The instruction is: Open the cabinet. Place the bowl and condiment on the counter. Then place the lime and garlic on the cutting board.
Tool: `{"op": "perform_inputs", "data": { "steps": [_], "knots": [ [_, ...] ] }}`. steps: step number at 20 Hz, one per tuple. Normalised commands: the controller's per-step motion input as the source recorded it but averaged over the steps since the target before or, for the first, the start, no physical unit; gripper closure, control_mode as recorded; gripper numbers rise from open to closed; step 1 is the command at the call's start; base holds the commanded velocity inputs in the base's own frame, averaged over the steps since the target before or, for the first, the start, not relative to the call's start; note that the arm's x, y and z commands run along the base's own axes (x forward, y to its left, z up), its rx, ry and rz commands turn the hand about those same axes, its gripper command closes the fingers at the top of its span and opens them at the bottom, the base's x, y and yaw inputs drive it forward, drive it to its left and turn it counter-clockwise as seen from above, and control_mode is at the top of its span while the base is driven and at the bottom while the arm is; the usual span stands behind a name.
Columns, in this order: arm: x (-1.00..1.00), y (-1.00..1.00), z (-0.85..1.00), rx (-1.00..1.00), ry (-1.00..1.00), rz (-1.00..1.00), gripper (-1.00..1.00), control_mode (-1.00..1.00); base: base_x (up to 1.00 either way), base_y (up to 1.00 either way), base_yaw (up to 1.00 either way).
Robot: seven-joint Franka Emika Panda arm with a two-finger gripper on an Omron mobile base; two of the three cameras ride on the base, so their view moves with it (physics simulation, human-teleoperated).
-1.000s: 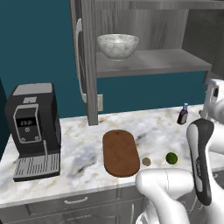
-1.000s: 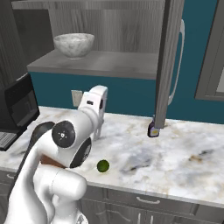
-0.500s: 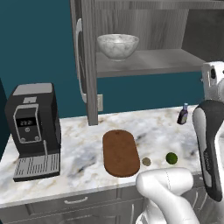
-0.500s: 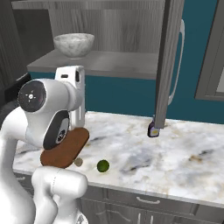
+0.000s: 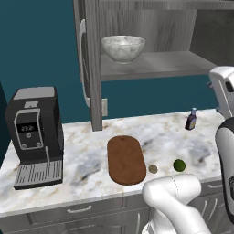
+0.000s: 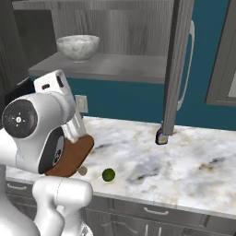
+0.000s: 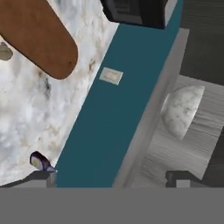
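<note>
Marble counter, cabinet open, arm raised, tool spread, empty, facing bowl

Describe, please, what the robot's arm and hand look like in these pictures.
The arm is glossy white, built of thick rounded segments with dark grey joints. One joint ends in a round dark cap with a small pale mark at its centre. The hand has two small dark finger tips, blocky and squared. No cables are visible.
</note>
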Motion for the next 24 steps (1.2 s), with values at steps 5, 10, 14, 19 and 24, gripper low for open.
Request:
{"op": "perform_inputs", "data": {
  "steps": [5,10,14,19,24],
  "knots": [
    [-0.08,0.24,0.45,-0.38,0.02,0.14,-1.0,-1.0,0.0,0.0,0.0],
    [0.0,0.29,0.31,-0.32,0.04,0.01,-1.0,-1.0,0.0,0.0,0.0],
    [0.0,0.0,0.08,-0.09,0.08,0.08,-1.0,-1.0,0.0,0.0,0.0],
    [0.2,-0.07,0.0,0.0,0.0,0.1,-1.0,-1.0,0.0,0.0,0.0],
    [0.29,-0.04,0.07,0.04,-0.01,0.06,-1.0,-1.0,0.0,0.0,0.0]
  ]
}}
